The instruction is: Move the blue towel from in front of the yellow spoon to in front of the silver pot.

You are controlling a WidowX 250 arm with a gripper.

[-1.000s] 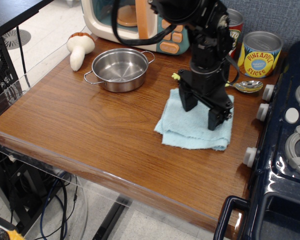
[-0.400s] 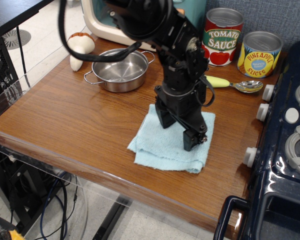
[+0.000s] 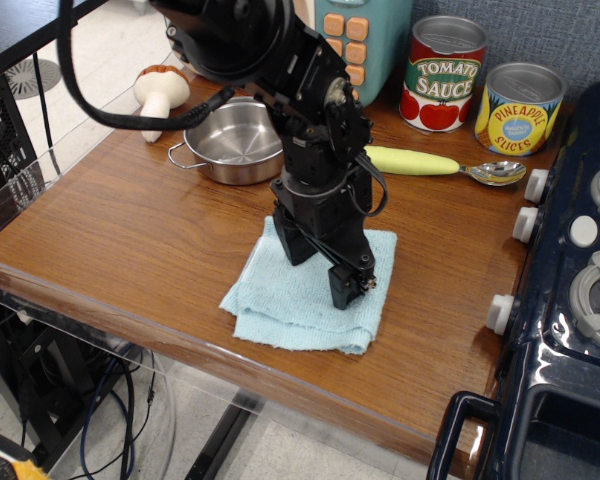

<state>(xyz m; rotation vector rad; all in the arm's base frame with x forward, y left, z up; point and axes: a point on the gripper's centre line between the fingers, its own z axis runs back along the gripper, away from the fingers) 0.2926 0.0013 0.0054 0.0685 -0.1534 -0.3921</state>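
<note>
Wooden table (image 3: 150,235) carries: blue towel (image 3: 300,300), silver pot (image 3: 235,140), yellow spoon (image 3: 440,164), tomato sauce can (image 3: 444,72), pineapple can (image 3: 520,107), toy mushroom (image 3: 158,92).

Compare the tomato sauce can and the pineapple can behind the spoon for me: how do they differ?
The tomato sauce can has a red and green label; the pineapple can has a yellow and blue one. The tomato sauce can stands to the left, behind the spoon's yellow handle; the pineapple can stands to the right, behind its metal bowl. Both are upright, silver-topped, and stand against the back wall.
</note>
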